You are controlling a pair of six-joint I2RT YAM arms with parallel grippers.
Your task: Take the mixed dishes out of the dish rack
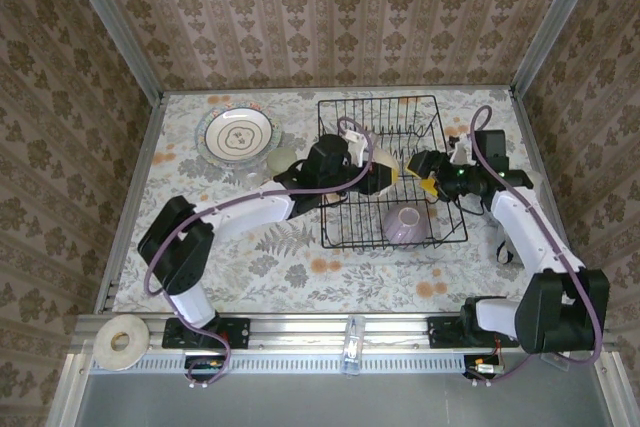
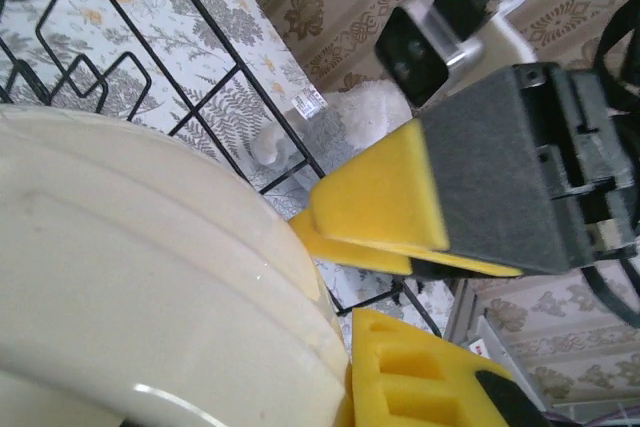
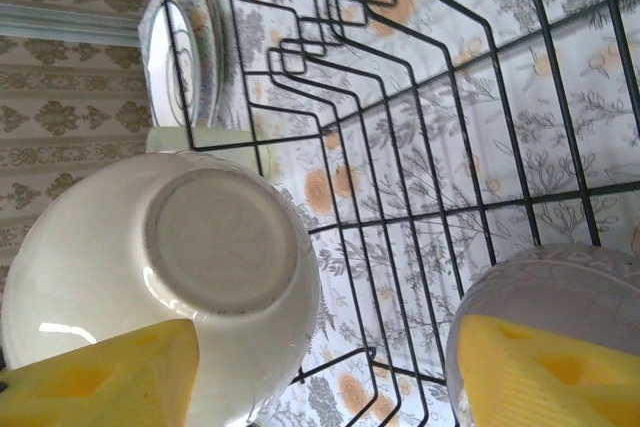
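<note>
We see the left gripper (image 1: 384, 181) closed on the rim of the cream bowl (image 3: 200, 267), held above the middle of the dish rack (image 1: 380, 99). The right gripper (image 1: 428, 187) faces it, jaws wide and empty. Plates (image 1: 237, 134) and a pale-green cup (image 1: 283, 159) sit unloaded at the far-left corner of the table (image 1: 250, 267). The lilac bowl (image 1: 403, 222) is left in the middle of the rack's near side.

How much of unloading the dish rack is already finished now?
Done: the plates and a green cup sit on the table, left of the rack. In hand: the left gripper holds the cream bowl over the rack; the right gripper is open beside it. Left: the lilac bowl, in the rack.
</note>
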